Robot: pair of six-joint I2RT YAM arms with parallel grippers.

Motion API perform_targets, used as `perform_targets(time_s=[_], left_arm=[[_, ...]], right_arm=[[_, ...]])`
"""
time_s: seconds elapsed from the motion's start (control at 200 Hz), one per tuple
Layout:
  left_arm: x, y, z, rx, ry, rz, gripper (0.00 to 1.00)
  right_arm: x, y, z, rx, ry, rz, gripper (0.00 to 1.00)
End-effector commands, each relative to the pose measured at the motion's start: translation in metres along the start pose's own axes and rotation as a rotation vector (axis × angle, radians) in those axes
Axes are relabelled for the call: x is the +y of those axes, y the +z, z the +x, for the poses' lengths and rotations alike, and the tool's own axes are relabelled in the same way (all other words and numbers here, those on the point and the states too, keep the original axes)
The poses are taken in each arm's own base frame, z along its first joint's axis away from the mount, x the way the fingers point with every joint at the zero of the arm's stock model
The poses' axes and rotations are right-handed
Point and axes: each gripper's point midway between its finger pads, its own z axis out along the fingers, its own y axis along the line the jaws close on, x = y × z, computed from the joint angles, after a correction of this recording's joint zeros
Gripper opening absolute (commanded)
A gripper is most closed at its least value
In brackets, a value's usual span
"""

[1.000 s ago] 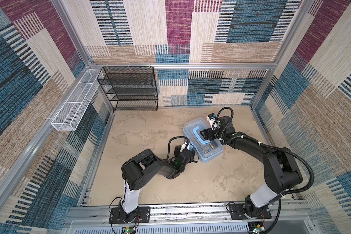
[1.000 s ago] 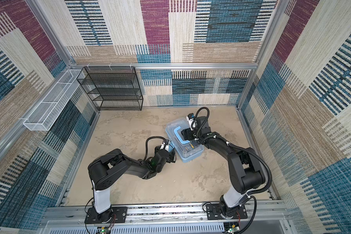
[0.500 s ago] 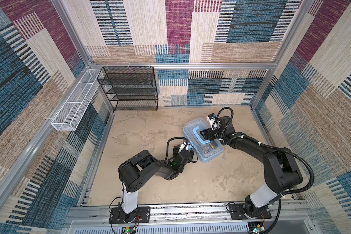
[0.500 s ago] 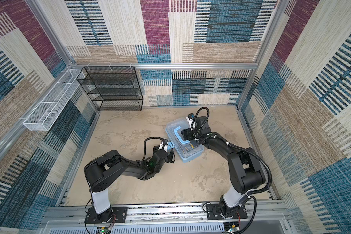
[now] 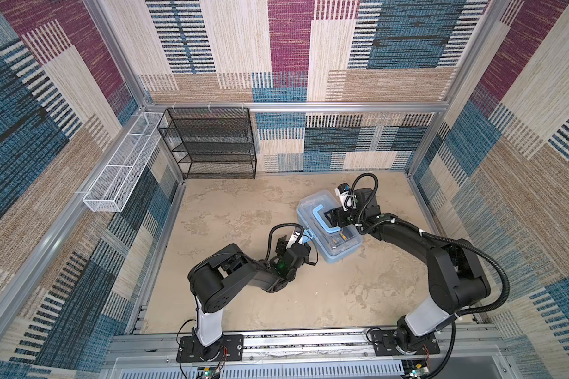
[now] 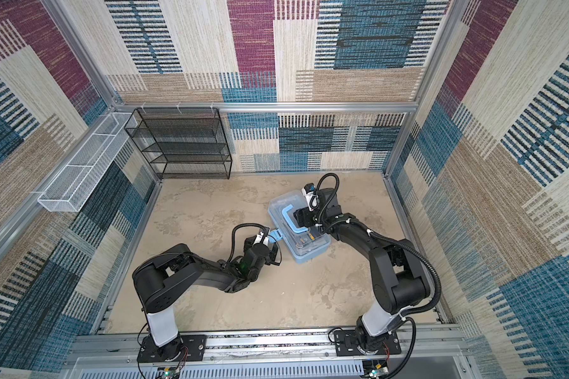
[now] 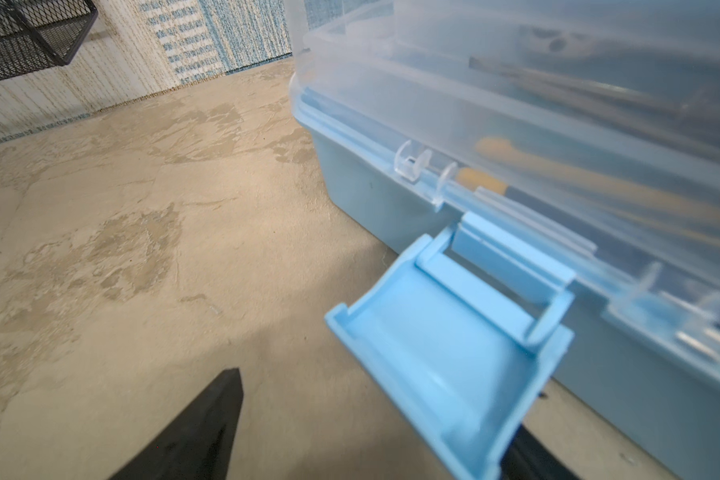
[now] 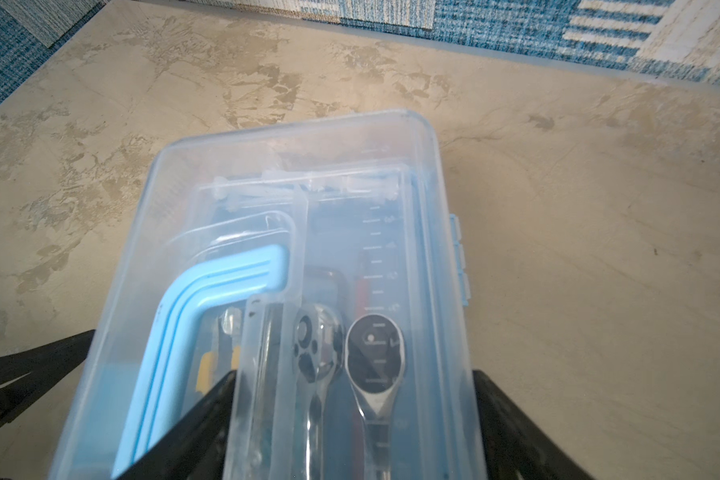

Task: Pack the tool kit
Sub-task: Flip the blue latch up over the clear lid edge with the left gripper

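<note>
Plainly the latch (image 7: 445, 345) decides the next move. It juts out unfastened from the long side of the toolbox (image 5: 337, 249) that faces the left arm, just ahead of the left gripper (image 6: 270, 245). Those jaws are spread and hold nothing; I cannot tell whether they touch the latch. The box sits right of the table's centre with its lid (image 8: 292, 166) down and its long axis running far-left to near-right. The right gripper (image 5: 331, 218), also spread, straddles the lid beside the handle (image 8: 208, 291). Being nearer, the left arm probably swings the latch up.

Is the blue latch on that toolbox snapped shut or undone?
Undone. In the left wrist view the latch sticks out from the toolbox, hollow inside showing; the clear lid is down.
</note>
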Motion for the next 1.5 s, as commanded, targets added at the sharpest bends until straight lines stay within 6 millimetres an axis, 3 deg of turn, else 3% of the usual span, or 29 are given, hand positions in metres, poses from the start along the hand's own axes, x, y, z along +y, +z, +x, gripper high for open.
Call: perform_targets(time_s=[0.0, 0.436, 0.741, 1.202, 1.493], left_arm=[[0.008, -0.002, -0.004, -0.009, 0.013, -0.032, 0.83], [0.017, -0.007, -0.004, -0.003, 0.017, -0.053, 0.83], [0.01, -0.007, -0.006, 0.041, 0.074, -0.016, 0.83], [0.014, -0.006, -0.011, 0.075, 0.056, 0.019, 0.84], [0.015, -0.005, -0.025, 0.05, 0.024, 0.032, 0.84]], right_arm=[[-0.008, -0.003, 0.057, 0.221, 0.032, 0.051, 0.83], [-0.007, -0.003, 0.057, 0.222, 0.041, 0.049, 0.83], [-0.01, -0.004, 0.058, 0.225, 0.042, 0.065, 0.83], [-0.004, -0.023, -0.003, 0.03, 0.046, 0.054, 0.86], [0.002, -0.033, -0.022, -0.027, 0.054, 0.036, 0.85]])
